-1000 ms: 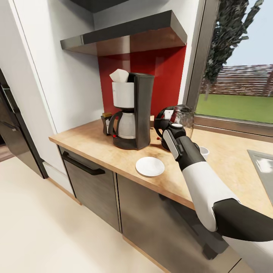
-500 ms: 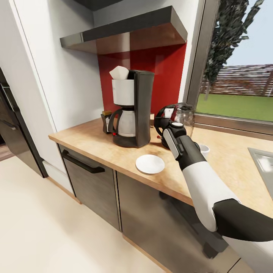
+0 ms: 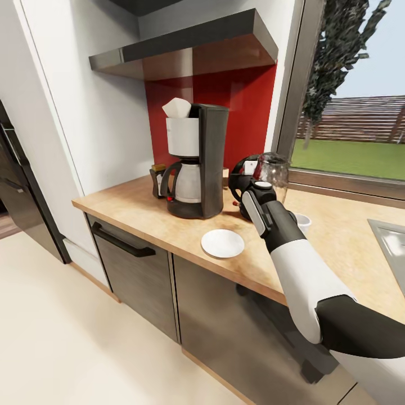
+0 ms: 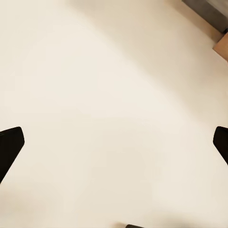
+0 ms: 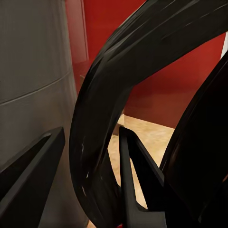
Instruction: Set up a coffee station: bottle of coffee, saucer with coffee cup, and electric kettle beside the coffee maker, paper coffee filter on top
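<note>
The black and white coffee maker stands on the wooden countertop, a white paper filter poking out of its top. Behind its left side is the small bottle of coffee. A white saucer lies bare in front of it. The glass electric kettle sits just right of the machine, and my right gripper is shut on its black handle, one finger on each side. My right arm half hides the white coffee cup. My left gripper hangs open over cream floor.
A dark shelf overhangs the coffee maker against a red backsplash. A window runs along the counter's back right, and a steel sink is at the far right. Below are grey cabinet fronts with a black handle. A dark appliance stands at left.
The whole head view shifted up slightly a second ago, so the camera moved. The kettle and my right gripper have held their places since then.
</note>
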